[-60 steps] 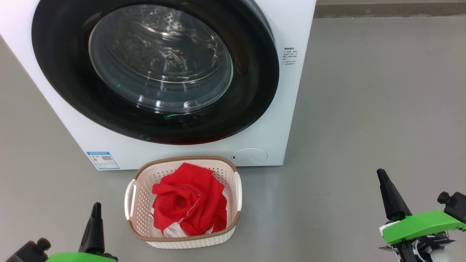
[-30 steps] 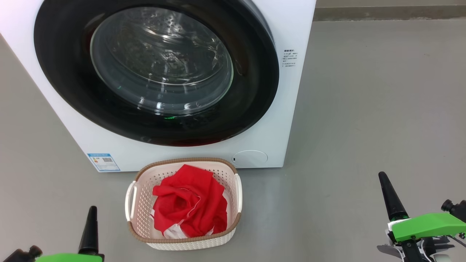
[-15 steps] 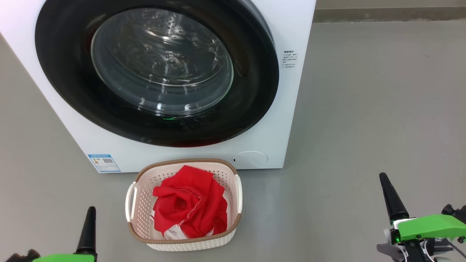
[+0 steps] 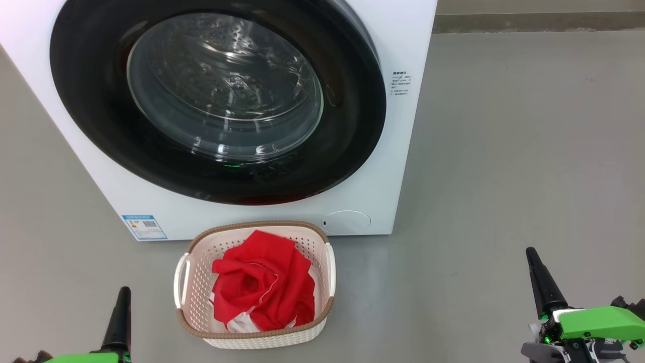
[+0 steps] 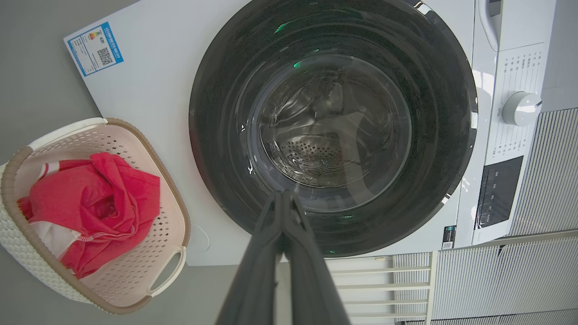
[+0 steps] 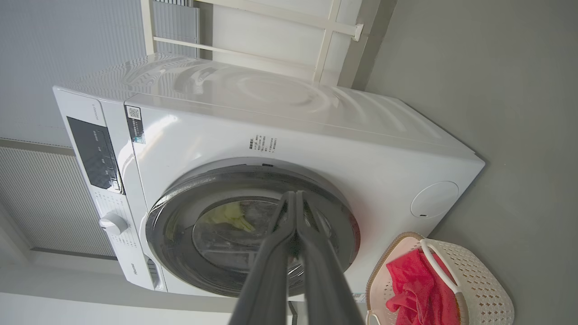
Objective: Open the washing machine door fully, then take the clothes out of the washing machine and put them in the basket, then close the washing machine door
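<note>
you have one washing machine (image 4: pixel 415 45) before you, its one round door (image 4: pixel 352 126) closed against the front. one basket (image 4: pixel 254 224) stands on the floor (image 4: pixel 504 151) just in front of it, and the clothes (image 4: pixel 262 287) lie inside as a single red heap with white showing. how many pieces, you cannot tell. two grippers, the left gripper (image 4: pixel 124 292) and the right gripper (image 4: pixel 530 252), flank the basket, both pinched closed and empty.
</note>
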Tool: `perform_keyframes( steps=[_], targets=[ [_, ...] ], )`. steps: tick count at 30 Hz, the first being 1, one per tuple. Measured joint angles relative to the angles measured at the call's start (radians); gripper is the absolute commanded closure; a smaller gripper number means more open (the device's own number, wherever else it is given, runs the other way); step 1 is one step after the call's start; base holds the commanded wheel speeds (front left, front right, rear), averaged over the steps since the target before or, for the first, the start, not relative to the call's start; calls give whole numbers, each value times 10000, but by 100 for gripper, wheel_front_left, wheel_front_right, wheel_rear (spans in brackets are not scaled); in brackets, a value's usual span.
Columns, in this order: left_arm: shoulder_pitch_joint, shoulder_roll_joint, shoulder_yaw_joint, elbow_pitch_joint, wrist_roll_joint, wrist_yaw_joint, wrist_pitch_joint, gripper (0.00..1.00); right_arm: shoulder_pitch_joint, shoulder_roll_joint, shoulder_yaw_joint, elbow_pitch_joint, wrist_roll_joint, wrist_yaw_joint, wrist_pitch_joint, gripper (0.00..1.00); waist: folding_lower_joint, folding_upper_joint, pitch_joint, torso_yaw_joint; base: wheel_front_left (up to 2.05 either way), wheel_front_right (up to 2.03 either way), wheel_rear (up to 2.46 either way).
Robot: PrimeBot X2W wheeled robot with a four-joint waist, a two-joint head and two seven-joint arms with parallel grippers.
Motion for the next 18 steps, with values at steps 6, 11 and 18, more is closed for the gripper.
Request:
perform_keyframes(
  steps=[6,11,18],
  targets=[
    [-4,-44,71,13,-531,0,163,100,0,134,-113,0,527,0,173,100,0,0,-18,2,0,0,0],
    [-90,-82,148,38,-1003,0,267,100,0,186,-201,0,1016,0,339,100,0,0,-33,3,0,0,0],
    [-126,-104,219,48,-1358,0,395,100,1,270,-316,0,1312,0,418,100,0,0,-41,4,0,0,0]
  ],
)
